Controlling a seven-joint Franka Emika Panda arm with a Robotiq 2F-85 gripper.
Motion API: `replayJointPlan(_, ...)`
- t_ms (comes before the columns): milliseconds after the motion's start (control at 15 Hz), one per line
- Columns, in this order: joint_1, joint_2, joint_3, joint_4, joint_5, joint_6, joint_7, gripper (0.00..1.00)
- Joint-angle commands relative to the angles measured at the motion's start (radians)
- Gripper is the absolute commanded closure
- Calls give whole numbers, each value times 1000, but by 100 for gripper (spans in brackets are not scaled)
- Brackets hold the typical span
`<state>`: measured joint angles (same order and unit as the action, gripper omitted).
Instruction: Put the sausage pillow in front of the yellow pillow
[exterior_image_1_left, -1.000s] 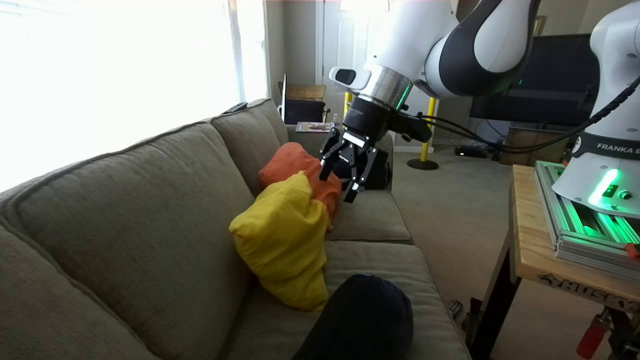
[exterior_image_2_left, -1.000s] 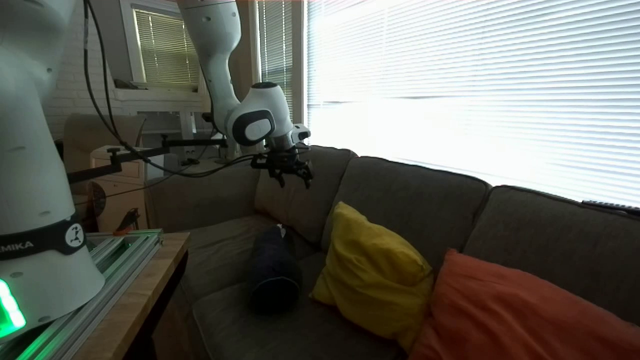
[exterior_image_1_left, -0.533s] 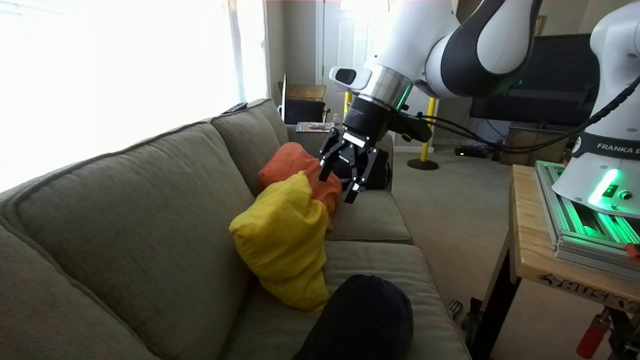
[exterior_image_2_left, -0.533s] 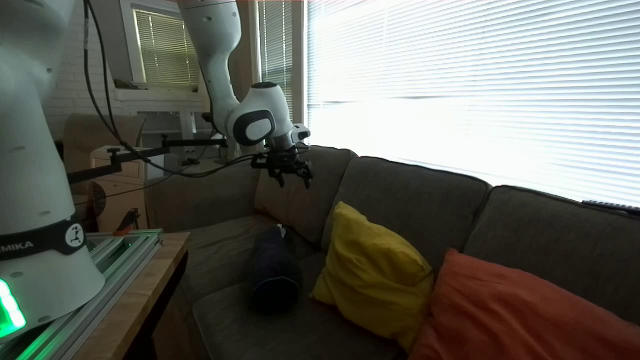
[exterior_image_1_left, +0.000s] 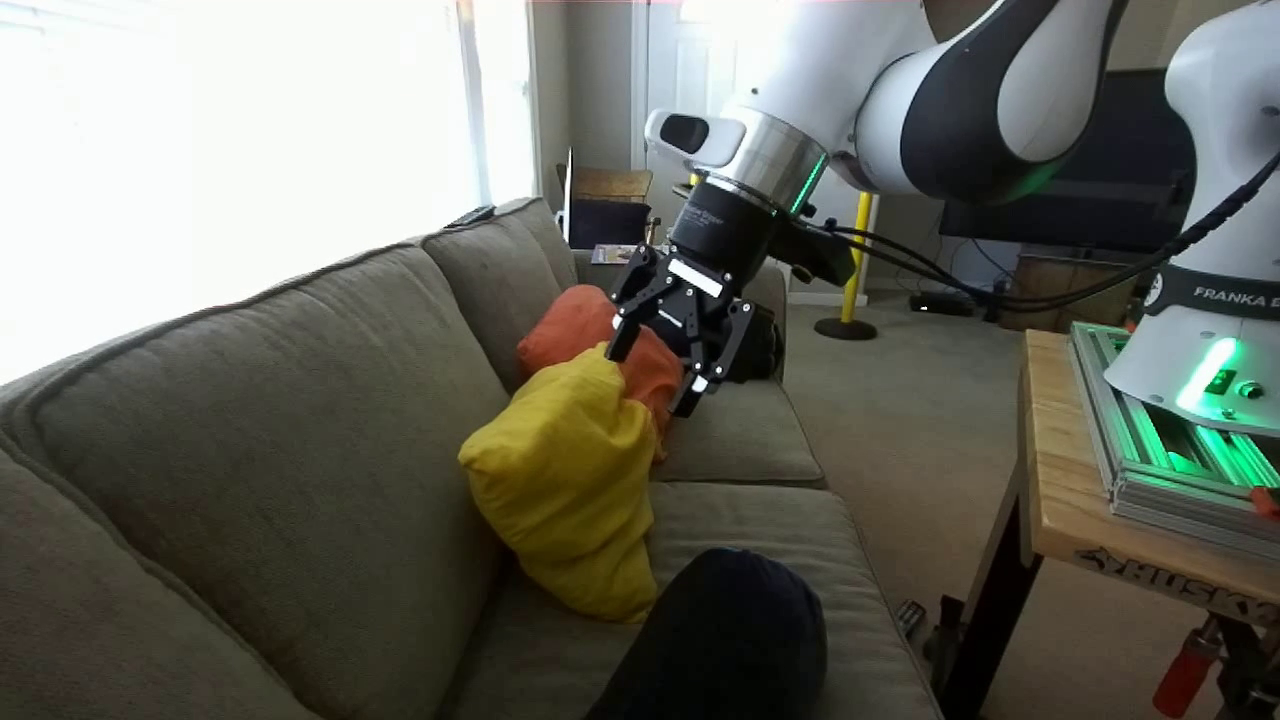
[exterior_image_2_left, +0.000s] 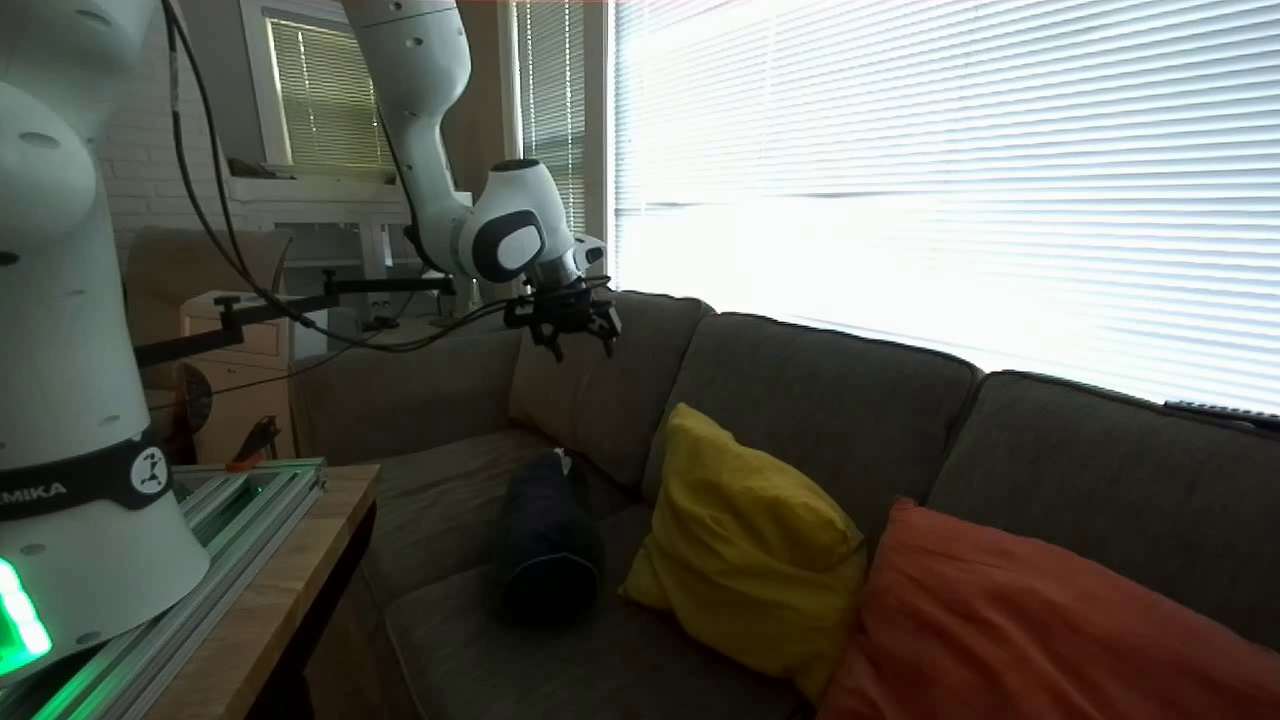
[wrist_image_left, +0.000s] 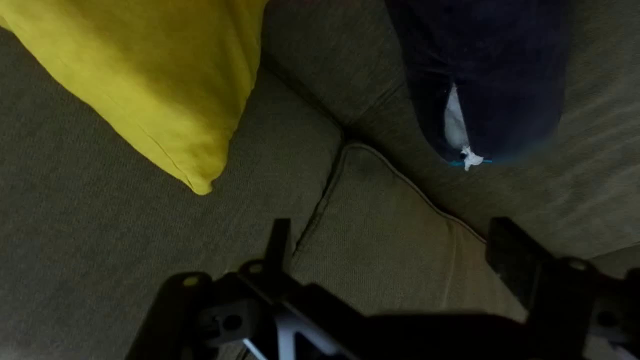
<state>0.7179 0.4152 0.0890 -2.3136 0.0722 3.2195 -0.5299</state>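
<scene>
The sausage pillow (exterior_image_1_left: 735, 640), a dark navy bolster, lies on the sofa seat; its near end runs out of frame in this exterior view. In the wrist view, a white tag-like patch marks the end of the sausage pillow (wrist_image_left: 505, 75). Beside it the yellow pillow (exterior_image_2_left: 750, 540) leans on the backrest, with a pointed corner of the yellow pillow (wrist_image_left: 165, 90) showing from above. My gripper (exterior_image_2_left: 584, 352) hangs in the air above the sofa, apart from both pillows. Its jaws stand wide, and only sofa fabric shows between the fingertips of the gripper (wrist_image_left: 392, 225).
An orange-red cushion (exterior_image_2_left: 1040, 610) sits against the yellow pillow, on the side away from the bolster. A black object (exterior_image_1_left: 760, 350) is partly hidden behind the gripper near the far armrest. The sofa backrest (exterior_image_2_left: 820, 420) rises behind the pillows. A wooden table (exterior_image_1_left: 1060, 450) carries the robot base.
Within the last half second the arm has moved: the gripper shifts left and looks larger in an exterior view, and goes slightly left and up in an exterior view. The pillows have stayed put.
</scene>
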Motion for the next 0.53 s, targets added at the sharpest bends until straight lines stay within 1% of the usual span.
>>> replayJointPlan(0, 59, 27, -42, 51, -30, -10, -32, 0)
replayJointPlan(67, 36, 33, -37, 56, -163, -13, 63, 0)
replayJointPlan(267, 11, 64, -16, 87, -274, -28, 81, 0)
replayJointPlan(467, 3, 106, -19, 117, -354, -45, 87, 0)
